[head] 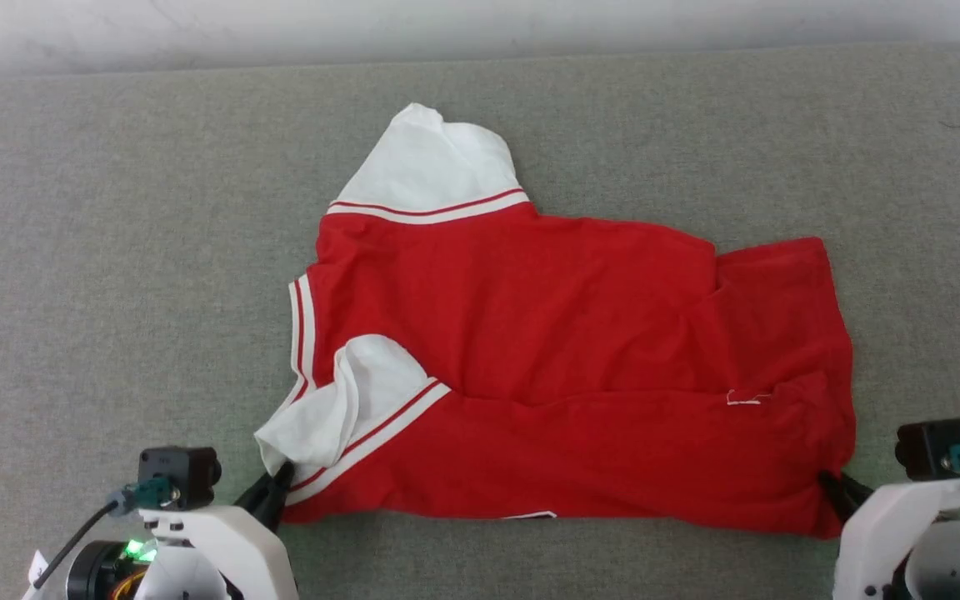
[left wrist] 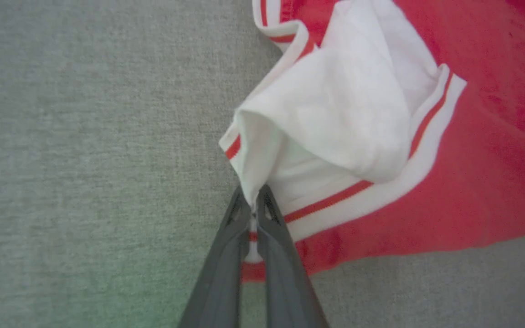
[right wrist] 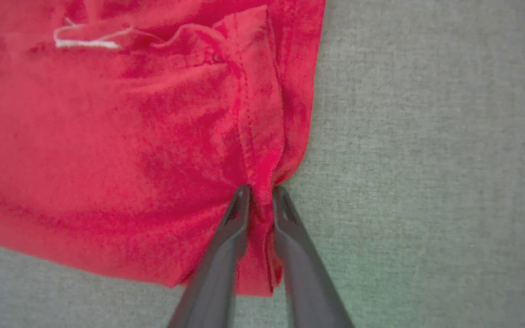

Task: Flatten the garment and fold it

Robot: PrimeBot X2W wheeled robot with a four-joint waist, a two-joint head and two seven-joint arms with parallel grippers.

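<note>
Lying rumpled on the grey pad [head: 113, 250], the shirt [head: 530, 333] takes up mid-frame in the head view, its red body running left to right. The far sleeve [head: 430, 162], white with striped trim, points toward the back edge. The near sleeve [head: 338, 408] is flopped over at the lower left corner. The left gripper [head: 276, 493] meets the shirt at that corner and the right gripper [head: 832, 492] meets it at the lower right corner. Both sets of dark fingertips touch cloth.

Left wrist view: jaws all but together, tips clamped on the near sleeve's white edge. A sliver of white and red cloth shows in the slit between the fingers. Above the tips the sleeve puffs into a hollow fold. The striped trim runs off to the right, with red body beyond it and grey pad to the left.

Right wrist view: jaws narrowly apart (about the thickness of the bunched cloth), pinching a raised ridge of the red hem [right wrist: 253, 114]. Red cloth spreads left and upward, with pad on the right. A small white stitch mark [right wrist: 87, 43] sits near the upper left.
</note>
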